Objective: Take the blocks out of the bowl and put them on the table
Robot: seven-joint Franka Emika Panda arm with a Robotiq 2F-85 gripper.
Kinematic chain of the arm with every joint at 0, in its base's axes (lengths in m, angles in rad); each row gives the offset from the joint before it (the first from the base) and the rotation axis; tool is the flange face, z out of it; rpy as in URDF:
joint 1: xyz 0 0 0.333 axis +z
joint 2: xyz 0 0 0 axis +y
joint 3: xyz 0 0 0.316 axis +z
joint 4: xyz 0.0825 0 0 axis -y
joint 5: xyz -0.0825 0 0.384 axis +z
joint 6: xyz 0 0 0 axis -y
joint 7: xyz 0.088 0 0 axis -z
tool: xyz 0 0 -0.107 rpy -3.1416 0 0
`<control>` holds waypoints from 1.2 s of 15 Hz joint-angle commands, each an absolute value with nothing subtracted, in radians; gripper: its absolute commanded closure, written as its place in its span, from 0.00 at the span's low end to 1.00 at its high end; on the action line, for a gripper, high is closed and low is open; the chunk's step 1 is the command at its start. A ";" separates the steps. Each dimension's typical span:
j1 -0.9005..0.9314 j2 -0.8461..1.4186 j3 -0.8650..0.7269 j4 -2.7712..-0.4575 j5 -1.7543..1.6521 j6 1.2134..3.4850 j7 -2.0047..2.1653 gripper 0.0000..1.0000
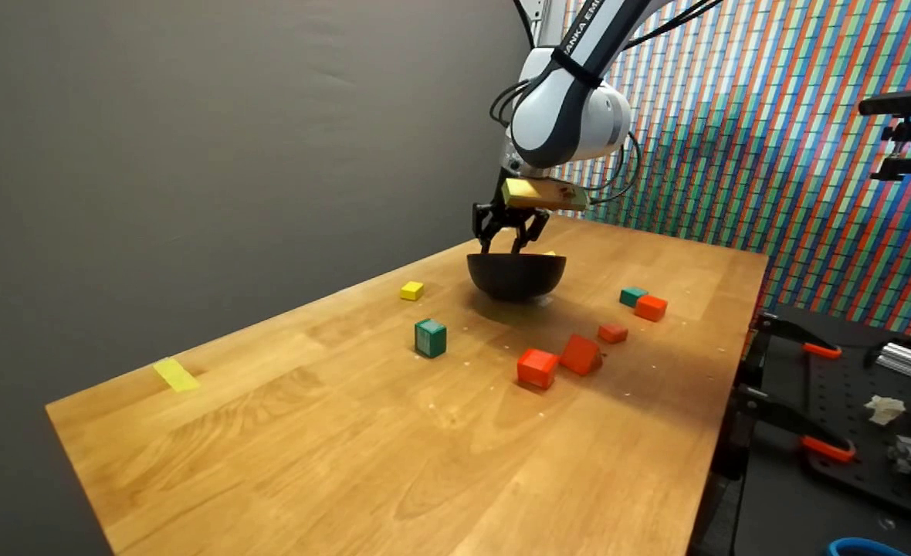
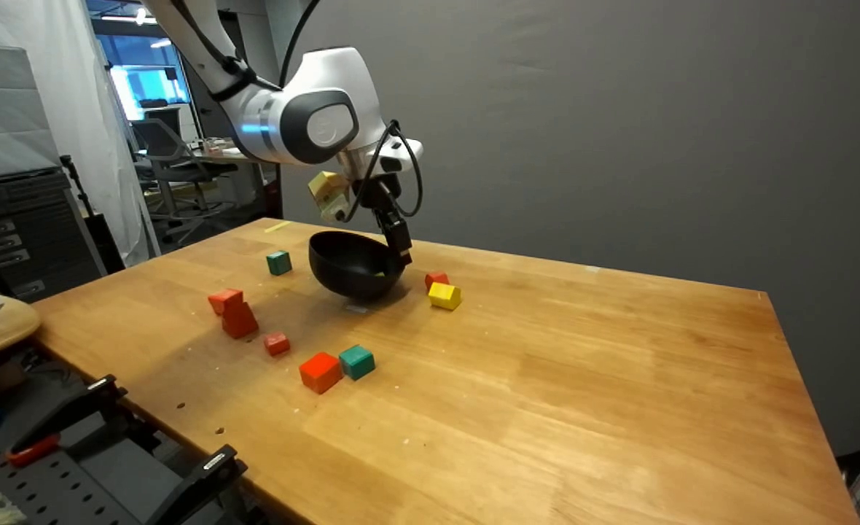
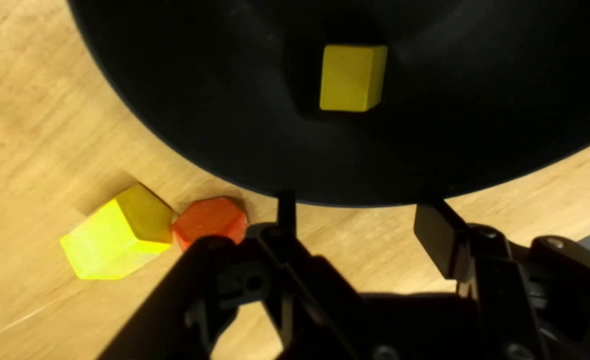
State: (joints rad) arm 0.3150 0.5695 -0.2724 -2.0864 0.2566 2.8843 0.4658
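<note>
The black bowl [image 1: 517,279] [image 2: 350,270] [image 3: 215,120] stands on the wooden table [image 1: 309,448] [image 2: 605,408]. One yellow block [image 3: 347,78] lies inside it; only a sliver shows in an exterior view [image 2: 380,274]. My gripper [image 1: 501,249] [image 2: 405,257] [image 3: 357,206] is open and empty, fingers pointing down at the bowl's rim; contact with the rim cannot be told. Outside the bowl, a yellow block [image 2: 444,296] [image 3: 117,235] touches or nearly touches a red block [image 2: 436,278] [image 3: 210,222]. Another yellow block [image 1: 411,290] and a green block [image 1: 430,338] [image 2: 278,262] lie on the table.
Several red blocks [image 1: 537,368] [image 2: 239,321] and a green block [image 1: 633,296] [image 2: 357,362] are spread beside the bowl. A yellow tape mark [image 1: 176,374] lies near the table's edge. A grey wall [image 1: 270,154] borders the table. Black clamps [image 1: 795,421] sit beside it.
</note>
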 commanded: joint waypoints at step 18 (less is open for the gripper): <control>0.268 0.353 -0.166 -2.177 -0.016 2.564 0.667 0.29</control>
